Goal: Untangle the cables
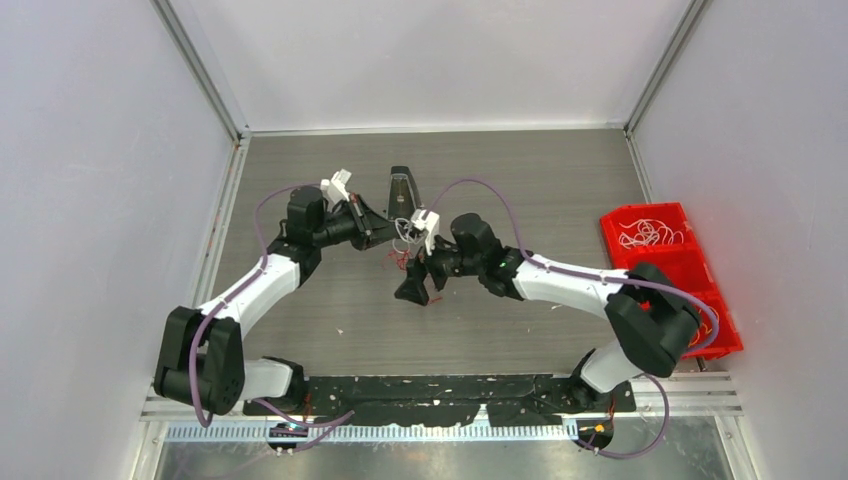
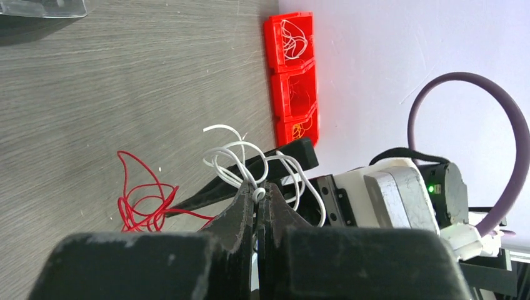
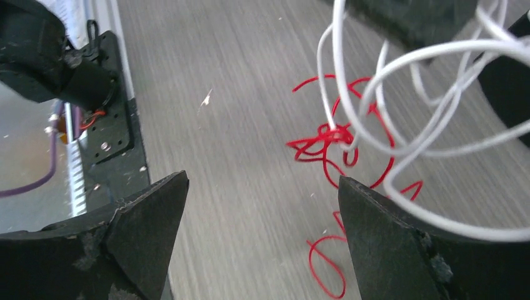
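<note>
Left pincer [image 2: 258, 195] clamped on the white cable [image 2: 226, 152]; right pincer [image 3: 262, 206] gaping wide.
From the left pincer the white loops hang lifted above the table, while the red cable [image 2: 140, 203] hangs tangled beneath. One white strand meets its knot, hooked or not I can't tell. To my eye, the right pincer, low beside that tangle, should take red alone, clear of the white, while the left raises slowly. A red bin [image 1: 697, 262] waits far right.

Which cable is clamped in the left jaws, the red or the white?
The white cable, pinched in the left gripper's shut jaws; the red cable hangs tangled beneath it.
</note>
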Controlling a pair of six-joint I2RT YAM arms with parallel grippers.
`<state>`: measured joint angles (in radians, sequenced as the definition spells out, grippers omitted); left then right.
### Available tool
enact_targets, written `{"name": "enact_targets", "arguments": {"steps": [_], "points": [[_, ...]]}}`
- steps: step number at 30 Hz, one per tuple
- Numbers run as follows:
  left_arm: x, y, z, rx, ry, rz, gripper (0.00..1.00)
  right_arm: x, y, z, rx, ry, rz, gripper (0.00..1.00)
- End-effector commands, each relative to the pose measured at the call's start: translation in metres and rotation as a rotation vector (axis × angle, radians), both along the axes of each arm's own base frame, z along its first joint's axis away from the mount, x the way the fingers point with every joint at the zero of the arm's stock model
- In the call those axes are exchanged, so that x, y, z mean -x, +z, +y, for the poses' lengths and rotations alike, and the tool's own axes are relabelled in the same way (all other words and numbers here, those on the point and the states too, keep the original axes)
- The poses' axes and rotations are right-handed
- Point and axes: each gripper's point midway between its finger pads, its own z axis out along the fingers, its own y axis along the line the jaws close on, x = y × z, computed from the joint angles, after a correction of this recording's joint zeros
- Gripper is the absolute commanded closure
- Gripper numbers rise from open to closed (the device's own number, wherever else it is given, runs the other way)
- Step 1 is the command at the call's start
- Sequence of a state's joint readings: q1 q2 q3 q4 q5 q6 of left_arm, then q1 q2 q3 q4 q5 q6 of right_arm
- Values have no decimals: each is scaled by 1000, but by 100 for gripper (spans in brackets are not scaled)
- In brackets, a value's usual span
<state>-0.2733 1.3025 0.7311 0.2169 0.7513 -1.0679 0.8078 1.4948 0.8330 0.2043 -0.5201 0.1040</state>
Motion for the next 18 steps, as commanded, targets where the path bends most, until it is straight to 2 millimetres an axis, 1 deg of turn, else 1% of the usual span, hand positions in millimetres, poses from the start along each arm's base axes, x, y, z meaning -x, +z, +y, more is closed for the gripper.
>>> {"name": "enact_targets", "arguments": {"steps": [1,2,4,6,7,8,9,10,11,13,14,15,16,17,18], "points": [[-2,13,2,35,19,-28,100,-43,36,26,-95,-119,-187,7],[-1,12,3,33,21,-24,100,-48,30,28,-85,-133,-188,12],[0,13,6,32,26,-18,100,-57,31,29,-82,-174,-211,20],[0,12,9,34,37,-10,100,-62,32,28,-80,-193,-236,33],[0,12,10,35,43,-7,100,-63,32,27,-75,-193,-247,49],[0,12,12,37,48,-6,100,-62,32,27,-74,-187,-248,58],[0,13,13,39,53,-8,100,-60,29,26,-63,-177,-247,79],[-1,15,15,41,56,-17,100,-56,30,25,-58,-153,-251,87],[-2,18,17,42,58,-27,100,-50,29,21,-41,-135,-240,93],[-7,26,26,40,82,-51,100,-34,29,14,-22,-71,-204,94],[-10,31,30,36,93,-70,100,-22,22,7,11,-10,-181,94],[-13,35,35,30,107,-92,100,-14,29,1,12,16,-183,95],[-17,41,41,23,125,-118,100,-2,19,-10,57,64,-152,95],[-21,47,47,15,146,-141,100,4,28,-18,57,77,-162,95],[-24,51,52,4,166,-162,100,12,17,-32,102,98,-134,95]]}}
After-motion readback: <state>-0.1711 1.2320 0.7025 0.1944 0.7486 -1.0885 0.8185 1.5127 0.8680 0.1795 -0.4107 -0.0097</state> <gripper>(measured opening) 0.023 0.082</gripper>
